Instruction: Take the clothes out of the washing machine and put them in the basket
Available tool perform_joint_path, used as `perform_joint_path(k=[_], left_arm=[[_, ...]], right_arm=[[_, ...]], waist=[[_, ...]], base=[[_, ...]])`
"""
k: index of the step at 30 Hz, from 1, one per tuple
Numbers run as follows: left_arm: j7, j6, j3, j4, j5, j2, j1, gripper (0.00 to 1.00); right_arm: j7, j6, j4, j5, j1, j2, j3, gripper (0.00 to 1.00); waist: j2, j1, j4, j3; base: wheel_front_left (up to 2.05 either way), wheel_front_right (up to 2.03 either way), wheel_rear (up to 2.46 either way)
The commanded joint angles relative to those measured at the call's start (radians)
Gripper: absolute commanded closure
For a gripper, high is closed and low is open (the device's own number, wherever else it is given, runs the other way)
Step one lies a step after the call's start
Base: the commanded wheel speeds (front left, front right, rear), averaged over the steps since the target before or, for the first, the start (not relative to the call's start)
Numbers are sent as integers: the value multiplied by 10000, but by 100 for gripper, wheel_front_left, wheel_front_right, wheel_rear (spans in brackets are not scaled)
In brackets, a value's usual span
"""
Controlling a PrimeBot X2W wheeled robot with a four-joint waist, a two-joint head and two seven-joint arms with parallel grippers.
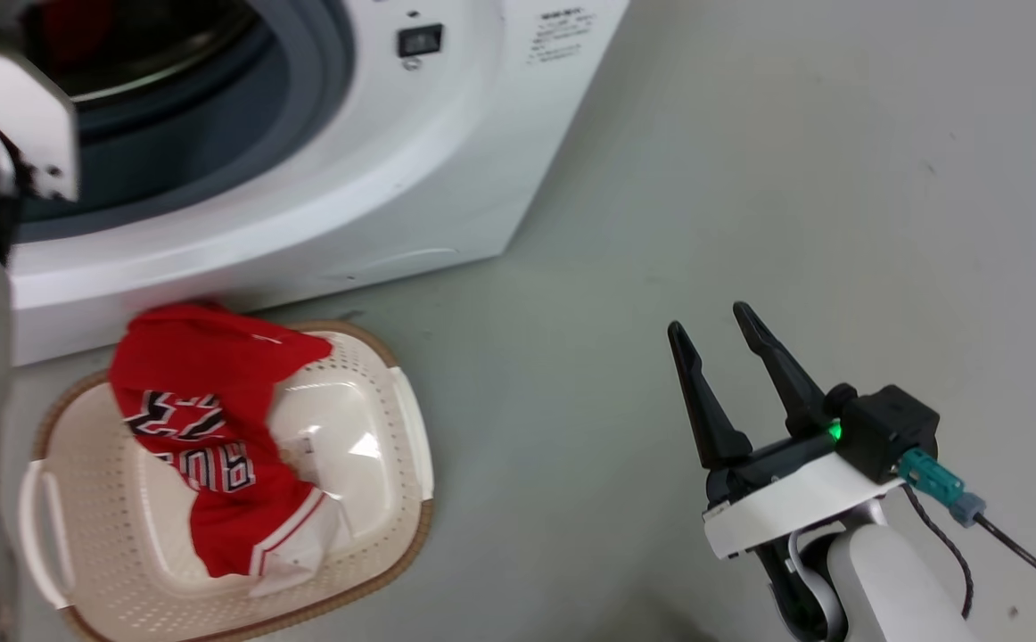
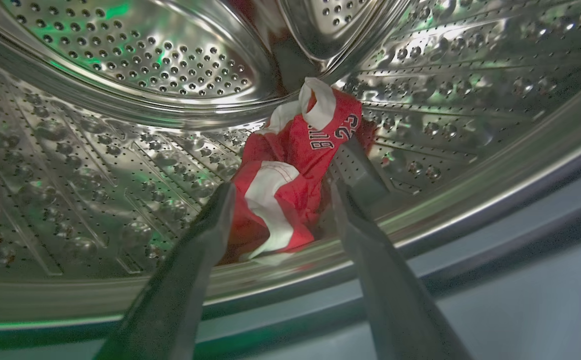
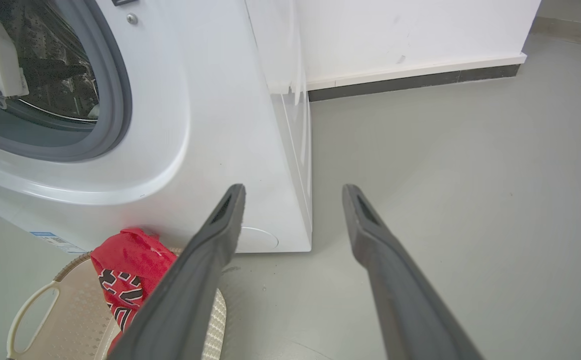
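Red clothes (image 2: 276, 200) lie in the shiny drum of the washing machine (image 1: 349, 178), between the spread fingers of the left claw (image 2: 283, 175). Another red shirt (image 1: 206, 392) hangs over the basket (image 1: 81, 535) on the floor. The right claw (image 1: 707, 319) is wide apart, holding nothing.

Bright, even light; green glare on drum (image 2: 120, 60).

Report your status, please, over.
Left gripper open inside the drum, straddling a red garment. Right gripper open, idle above the floor. Another garment in the basket. Nothing blocking.
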Motion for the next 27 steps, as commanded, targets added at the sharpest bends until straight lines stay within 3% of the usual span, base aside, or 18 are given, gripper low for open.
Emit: perform_joint_path(k=[1,16,17,22,25,26,27], left_arm=[[323,-92,-146,244,152,235,-464,0],[4319,-448,-856,1890,245,1691,-3141,0],[5193,-457,-911,2074,198,1915,-3454,0],[6597,-471,-967,2301,30,1995,-3701,0],[7181,-475,-941,2351,-93,2025,-3717,88],[7249,-476,-944,2306,-102,2036,-3705,100],[7327,-460,-936,2259,-154,2043,-3697,100]], right_arm=[[-50,-3,-73,160,-253,-5,81,0],[-46,-3,-444,745,-434,-5,604,0],[-46,-3,-460,781,-449,-5,669,0],[-45,-3,-481,846,-482,-5,751,0],[-47,-3,-481,854,-488,-5,798,0],[-47,-3,-483,861,-495,-5,806,0],[-46,-3,-479,871,-503,-5,816,0]], waist=[[0,0,-437,476],[0,0,-1307,1488],[0,0,-1388,1576],[0,0,-1472,1687],[0,0,-1502,1729],[0,0,-1510,1738],[0,0,-1516,1744]], base=[[0,0,0],[0,0,0],[0,0,0],[0,0,0],[0,0,0],[0,0,0],[0,0,0]])
